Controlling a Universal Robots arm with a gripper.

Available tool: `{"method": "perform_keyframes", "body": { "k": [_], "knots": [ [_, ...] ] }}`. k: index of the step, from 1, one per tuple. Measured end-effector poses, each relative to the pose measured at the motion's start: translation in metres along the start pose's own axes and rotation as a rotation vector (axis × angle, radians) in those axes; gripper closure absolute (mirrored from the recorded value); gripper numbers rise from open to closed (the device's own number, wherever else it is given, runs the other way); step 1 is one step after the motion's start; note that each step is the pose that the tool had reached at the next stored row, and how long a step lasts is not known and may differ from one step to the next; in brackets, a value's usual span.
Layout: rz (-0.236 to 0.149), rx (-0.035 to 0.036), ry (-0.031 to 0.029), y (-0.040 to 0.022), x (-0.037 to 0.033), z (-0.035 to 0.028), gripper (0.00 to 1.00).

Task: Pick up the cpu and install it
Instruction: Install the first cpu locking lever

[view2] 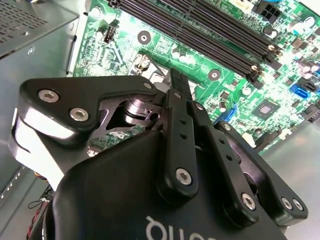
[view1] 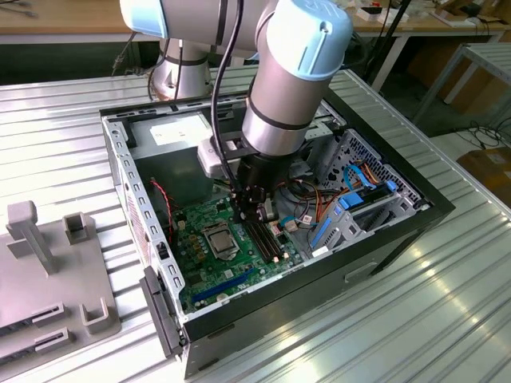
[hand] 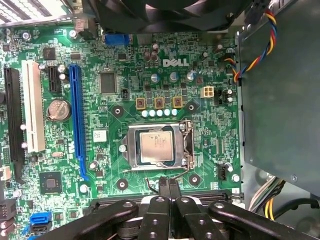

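Observation:
The cpu (hand: 156, 147), a small square chip with a silver-grey top, lies flat inside the metal-framed socket (hand: 186, 145) on the green motherboard (hand: 115, 90). In the exterior view the cpu (view1: 220, 238) sits in the middle of the board inside the open computer case (view1: 399, 231). My gripper (hand: 168, 188) hovers beside the socket, over the memory slots (view1: 265, 239), fingers pressed together with nothing between them. In the exterior view the gripper (view1: 257, 217) hangs just to the right of the cpu. The closed gripper (view2: 176, 80) points down at the board in the second wrist view.
A grey power-supply box (view1: 172, 136) fills the case's far corner, and a drive cage with blue and orange cables (view1: 359, 191) lines the exterior view's right side. A long blue slot (hand: 76, 120) and a round battery (hand: 58, 108) sit on the board. A grey fixture (view1: 48, 271) stands outside the case.

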State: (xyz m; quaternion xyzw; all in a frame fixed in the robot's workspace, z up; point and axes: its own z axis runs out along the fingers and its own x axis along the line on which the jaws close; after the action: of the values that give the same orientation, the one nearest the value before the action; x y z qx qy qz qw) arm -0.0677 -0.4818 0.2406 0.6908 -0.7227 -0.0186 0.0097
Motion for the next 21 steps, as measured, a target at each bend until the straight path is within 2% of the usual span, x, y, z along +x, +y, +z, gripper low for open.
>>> {"method": "perform_keyframes", "body": {
  "k": [5, 9, 16, 21],
  "knots": [
    [0.018, 0.0044, -0.0009, 0.001, 0.0002, 0.0002, 0.89],
    [0.018, 0.0137, -0.0037, 0.0063, 0.0018, 0.0005, 0.89],
    [0.017, 0.0282, -0.0044, 0.0065, 0.006, 0.0004, 0.89],
    [0.017, 0.0311, -0.0047, 0.0063, 0.0093, 0.0009, 0.89]
  ]
}}
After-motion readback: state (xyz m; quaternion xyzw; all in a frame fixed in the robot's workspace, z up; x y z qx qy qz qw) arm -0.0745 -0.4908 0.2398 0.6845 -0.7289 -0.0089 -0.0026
